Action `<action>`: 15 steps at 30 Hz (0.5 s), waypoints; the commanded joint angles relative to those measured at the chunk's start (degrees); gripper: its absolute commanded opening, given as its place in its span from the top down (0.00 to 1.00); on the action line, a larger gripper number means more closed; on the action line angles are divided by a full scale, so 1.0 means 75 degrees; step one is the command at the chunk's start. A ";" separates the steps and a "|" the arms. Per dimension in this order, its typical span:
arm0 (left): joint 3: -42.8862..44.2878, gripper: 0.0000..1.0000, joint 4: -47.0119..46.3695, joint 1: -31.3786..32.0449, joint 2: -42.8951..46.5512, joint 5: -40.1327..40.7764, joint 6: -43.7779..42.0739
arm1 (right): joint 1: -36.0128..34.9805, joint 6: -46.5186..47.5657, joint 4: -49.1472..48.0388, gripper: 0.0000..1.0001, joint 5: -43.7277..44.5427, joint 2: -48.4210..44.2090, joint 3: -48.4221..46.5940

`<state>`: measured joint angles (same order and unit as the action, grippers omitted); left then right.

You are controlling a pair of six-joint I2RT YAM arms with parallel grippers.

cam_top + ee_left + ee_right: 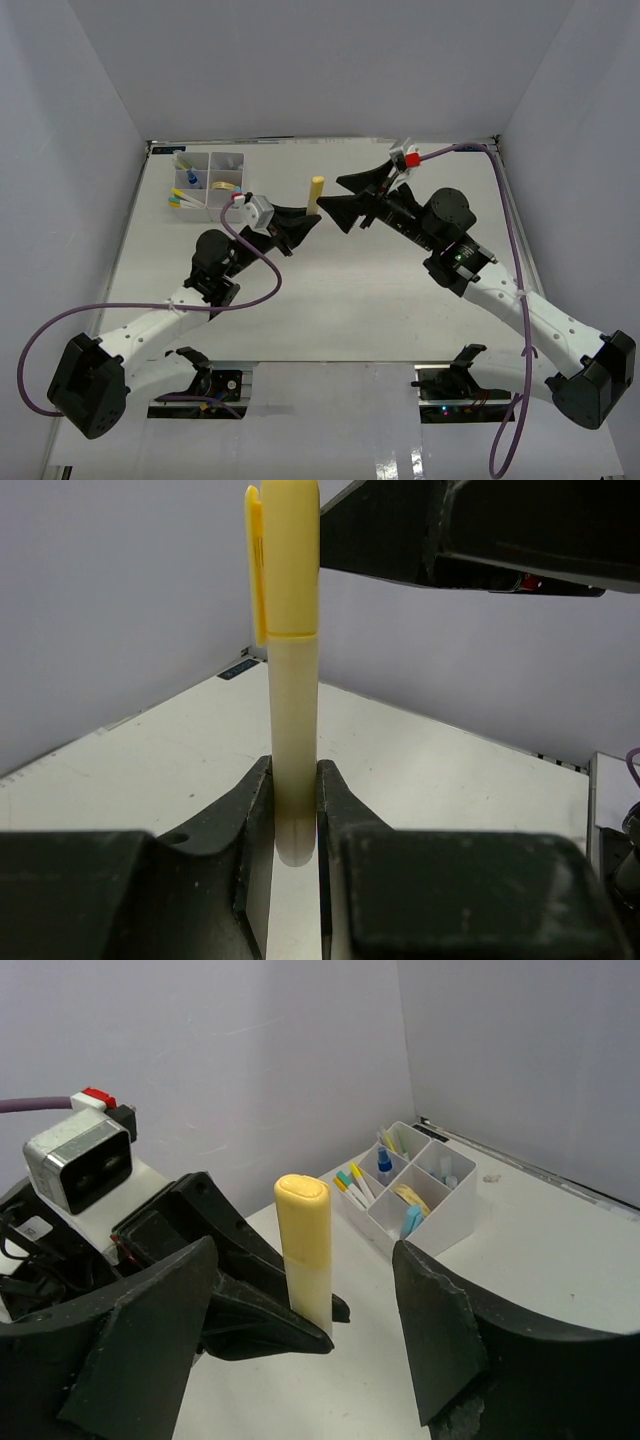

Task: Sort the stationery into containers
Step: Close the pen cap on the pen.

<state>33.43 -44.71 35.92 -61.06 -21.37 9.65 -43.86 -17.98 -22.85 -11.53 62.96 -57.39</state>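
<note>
Marker (316, 188) is upright, cap end up, pinched at its bottom end by the left claw (295, 770). Both fingers are clamped flat on the barrel, and most of the length stands unsupported above the tips. Risk 1: the grip is low and narrow on a smooth round barrel, so a side knock would likely pivot it in the jaws or pop it out. Risk 2: the right claw (303, 1260) is spread wide and holds nothing, with 1 finger on either side of the marker and neither touching. If it comes in off-centre, 1 finger hits the barrel first and levers it over. Risk 3: this looks like a handover (my read only). If left lets go before right has pinched, the marker drops to the table (380, 300) and rolls. The 2 claws are also nearly tip to tip, so a small overshoot means finger-on-finger contact. Position: the marker is centred between the left claw's fingers and rises straight out of them. For the right claw it sits ahead of the palm, roughly midway in the gap. The tray (440, 1222) is beyond the marker from the right claw, off to its right and well apart. From above it lies past the left claw, to its left. Its compartments hold pens (352, 1182), a bottle (383, 1163) and a ring (410, 1196). Can't tell which slot this marker goes in.
</note>
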 commanded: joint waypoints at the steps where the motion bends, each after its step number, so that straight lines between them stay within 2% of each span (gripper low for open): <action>1: 0.0452 1.00 0.0674 0.0015 0.0219 0.0083 -0.0418 | 0.0012 0.0287 0.0572 0.19 0.0482 -0.0192 -0.0316; 8: 0.1156 1.00 0.3016 0.0027 0.0254 -0.0116 -0.1658 | 0.0012 0.0405 0.1932 0.13 0.1255 -0.0028 -0.1125; 15: 0.0957 1.00 0.3465 0.0027 0.0395 0.0036 -0.1826 | 0.0011 0.0135 0.2168 0.14 0.1502 -0.0051 -0.1220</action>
<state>40.40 -22.04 35.92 -59.70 -21.41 -2.17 -43.86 -16.25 -7.68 -2.26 62.94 -64.31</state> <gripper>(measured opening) 0.269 0.867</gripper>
